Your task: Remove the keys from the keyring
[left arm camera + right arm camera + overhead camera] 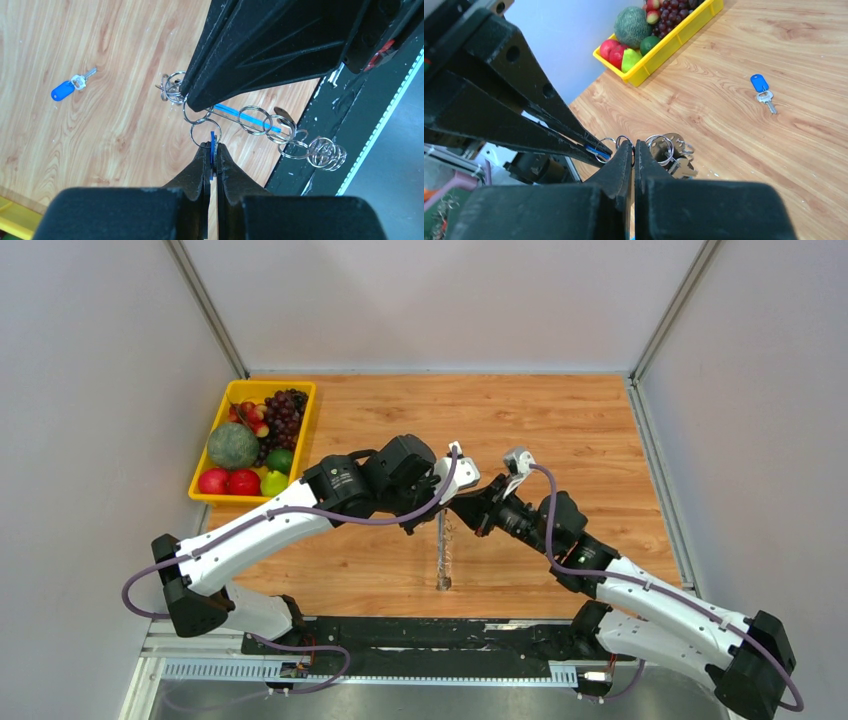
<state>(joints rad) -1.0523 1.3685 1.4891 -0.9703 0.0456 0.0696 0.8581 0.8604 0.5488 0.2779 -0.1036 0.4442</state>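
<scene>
My two grippers meet above the table's middle. The left gripper (433, 507) (212, 148) is shut on a thin blue key head (212, 142) seen edge-on, which hangs on a small ring (201, 131). The right gripper (466, 508) (633, 144) is shut on the keyring (240, 116), a long silvery wire loop with a blue segment that carries several small rings and hangs down (443, 552). More silver keys (676, 159) dangle just right of the right fingers. One loose blue-headed key (65, 90) (762, 90) lies on the wood.
A yellow tray (306, 425) (664, 47) of fruit stands at the back left. Grey walls enclose the table on three sides. The black base rail (345, 105) runs along the near edge.
</scene>
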